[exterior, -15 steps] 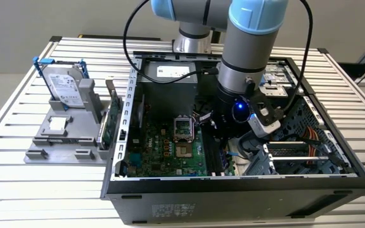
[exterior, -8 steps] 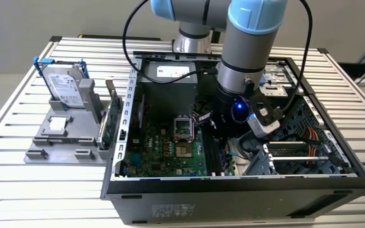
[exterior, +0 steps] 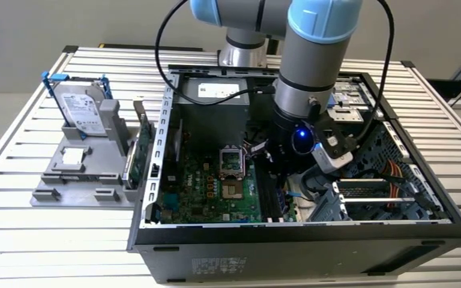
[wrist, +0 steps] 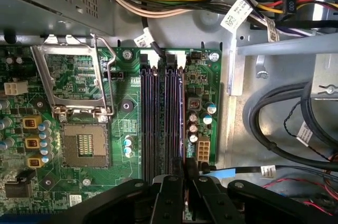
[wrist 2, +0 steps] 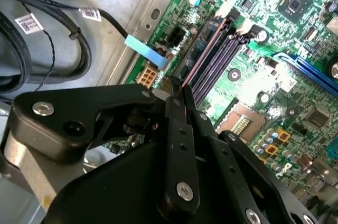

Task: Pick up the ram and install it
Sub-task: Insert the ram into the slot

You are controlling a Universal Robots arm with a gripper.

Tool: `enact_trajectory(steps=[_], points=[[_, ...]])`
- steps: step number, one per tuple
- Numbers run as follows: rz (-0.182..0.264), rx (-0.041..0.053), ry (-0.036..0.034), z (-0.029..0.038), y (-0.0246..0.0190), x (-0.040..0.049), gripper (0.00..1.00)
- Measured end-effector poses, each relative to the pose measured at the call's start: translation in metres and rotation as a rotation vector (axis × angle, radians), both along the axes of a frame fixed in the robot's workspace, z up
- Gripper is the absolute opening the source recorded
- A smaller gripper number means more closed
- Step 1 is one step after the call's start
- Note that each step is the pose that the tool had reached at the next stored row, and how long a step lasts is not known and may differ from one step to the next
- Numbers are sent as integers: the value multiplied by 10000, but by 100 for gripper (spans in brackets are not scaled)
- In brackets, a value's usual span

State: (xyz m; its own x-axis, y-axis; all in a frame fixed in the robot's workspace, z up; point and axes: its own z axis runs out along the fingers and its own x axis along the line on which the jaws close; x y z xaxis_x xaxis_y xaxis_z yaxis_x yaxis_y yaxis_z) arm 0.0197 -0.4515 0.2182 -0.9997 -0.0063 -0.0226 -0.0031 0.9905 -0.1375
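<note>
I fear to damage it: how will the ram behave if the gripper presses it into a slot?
The ram, seen edge-on, looks very thin, so it is probably light and fairly stiff lengthwise, yet apt to crack under sideways force. The gripper clamps only a small part of it, so it may tilt or slip if pushed unevenly.

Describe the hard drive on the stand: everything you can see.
In the exterior view the drive is a silver metal box with a pale label on its face and a blue frame along its edges, blue tabs sticking out at the top corners. It stands on end, leaning back slightly, its lower end seated in a grey holder. The holder sits on the slatted table, to the exterior view's left of the open case. Only the holder touches it.
</note>
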Motion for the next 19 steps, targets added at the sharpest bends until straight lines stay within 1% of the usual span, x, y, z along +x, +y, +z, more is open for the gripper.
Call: enact_trajectory(steps=[8,17,19], points=[[-396,-3,14,-5,9,0,0],[-414,-1,13,-6,9,1,0],[-413,-40,12,-6,10,2,0]])
